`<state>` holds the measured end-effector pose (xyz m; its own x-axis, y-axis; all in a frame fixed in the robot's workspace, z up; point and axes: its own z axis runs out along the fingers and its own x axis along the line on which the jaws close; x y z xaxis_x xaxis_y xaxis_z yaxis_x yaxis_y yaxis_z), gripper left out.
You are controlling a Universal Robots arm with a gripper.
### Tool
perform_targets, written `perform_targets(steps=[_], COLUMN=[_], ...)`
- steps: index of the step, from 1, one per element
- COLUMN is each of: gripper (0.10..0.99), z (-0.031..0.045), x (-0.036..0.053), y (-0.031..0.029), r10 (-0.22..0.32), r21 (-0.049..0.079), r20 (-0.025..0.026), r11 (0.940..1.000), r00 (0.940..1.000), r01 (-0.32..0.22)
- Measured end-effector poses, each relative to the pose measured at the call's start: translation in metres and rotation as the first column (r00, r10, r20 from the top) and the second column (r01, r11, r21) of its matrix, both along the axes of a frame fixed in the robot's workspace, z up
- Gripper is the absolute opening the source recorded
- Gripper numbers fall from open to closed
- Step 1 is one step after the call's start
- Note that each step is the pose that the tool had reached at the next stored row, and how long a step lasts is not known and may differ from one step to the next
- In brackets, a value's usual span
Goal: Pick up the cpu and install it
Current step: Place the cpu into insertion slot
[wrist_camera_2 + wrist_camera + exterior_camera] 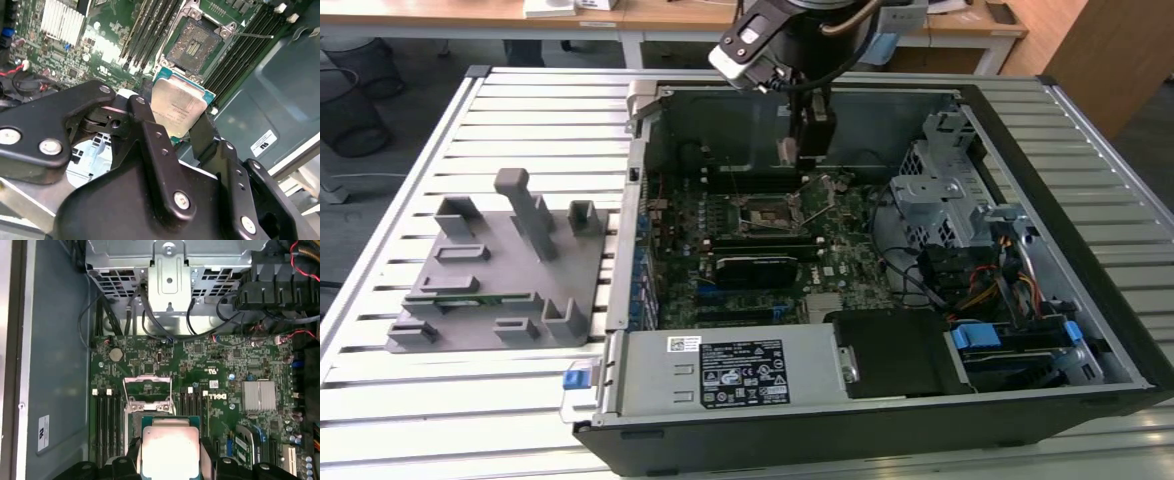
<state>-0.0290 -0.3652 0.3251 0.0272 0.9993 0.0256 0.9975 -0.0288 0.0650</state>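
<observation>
My gripper point(795, 150) hangs inside the open computer case, shut on the cpu point(179, 107), a flat square chip with a silver metal top and a green rim. Both black fingers point(144, 111) press on opposite edges of the chip. In the exterior view the cpu point(787, 152) is held roughly flat, a short way above the motherboard. The socket point(196, 44) lies open just beyond the chip. In the first wrist view the cpu point(168, 450) sits near the socket point(148, 390), whose metal load plate is raised.
A grey holder block point(500, 270) with upright posts stands on the slatted table at the exterior view's left, a green memory stick point(467, 297) in it. Inside the case are the power supply point(720, 372), a metal drive cage point(941, 180), cables point(987, 290) and a heatsink point(258, 396).
</observation>
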Motion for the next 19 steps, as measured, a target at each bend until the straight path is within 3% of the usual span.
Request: perform_targets(steps=[3,9,15,19], gripper=[0.545,0.545,0.545,0.545], z=[-0.0052,-0.016,-0.0269,-0.0342], x=[-0.0018,-0.0058,-0.01,-0.0117], y=[0.0031,0.004,0.0142,0.0168], r10=[-0.002,0.053,0.056,0.069], r21=[-0.001,-0.001,-0.002,-0.002], r20=[-0.0001,0.0053,0.0066,0.0079], r11=[1.0,0.9986,0.9985,0.9976], r00=[1.0,0.9986,0.9984,0.9976], r01=[0.002,-0.053,-0.055,-0.069])
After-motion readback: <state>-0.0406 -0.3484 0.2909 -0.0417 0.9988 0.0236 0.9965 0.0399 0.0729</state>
